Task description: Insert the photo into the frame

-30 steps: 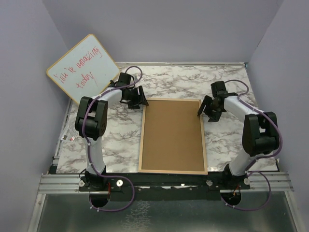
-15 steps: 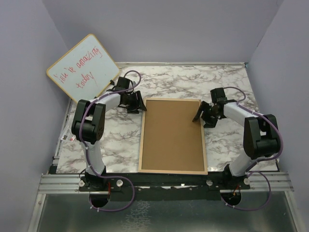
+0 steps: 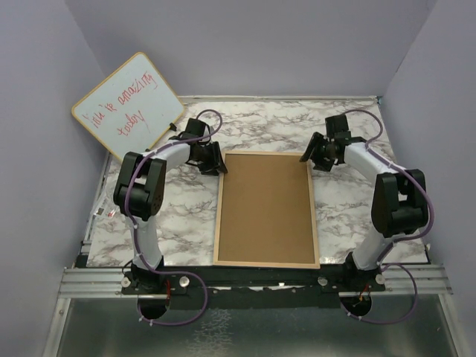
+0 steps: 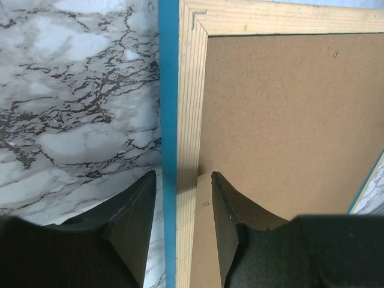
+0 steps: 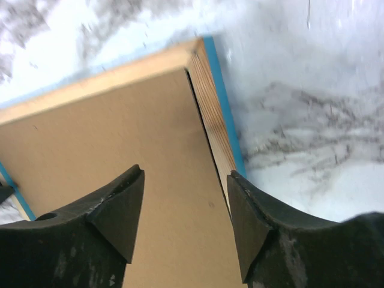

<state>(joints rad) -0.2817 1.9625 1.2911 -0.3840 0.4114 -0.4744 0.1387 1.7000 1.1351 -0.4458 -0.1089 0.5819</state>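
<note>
The frame (image 3: 217, 223) lies face down in the middle of the table, its pale wood back up, with a brown backing board (image 3: 266, 208) set inside it. The photo is hidden. My left gripper (image 3: 216, 162) is open at the frame's far left corner. In the left wrist view the gripper (image 4: 183, 177) straddles the left rail (image 4: 191, 90), with small gaps on both sides. My right gripper (image 3: 309, 158) is open at the far right corner. In the right wrist view it (image 5: 186, 174) hangs over the board (image 5: 120, 144) and the right rail (image 5: 213, 114).
A round-cornered whiteboard (image 3: 126, 104) with red handwriting leans against the left wall at the back. Purple walls close in the marble table (image 3: 178, 216) on three sides. A metal rail (image 3: 253, 281) runs along the near edge.
My right gripper has moved from the frame's right edge up to its far right corner. My left gripper has shifted slightly and now straddles the far left corner. The frame has not moved.
</note>
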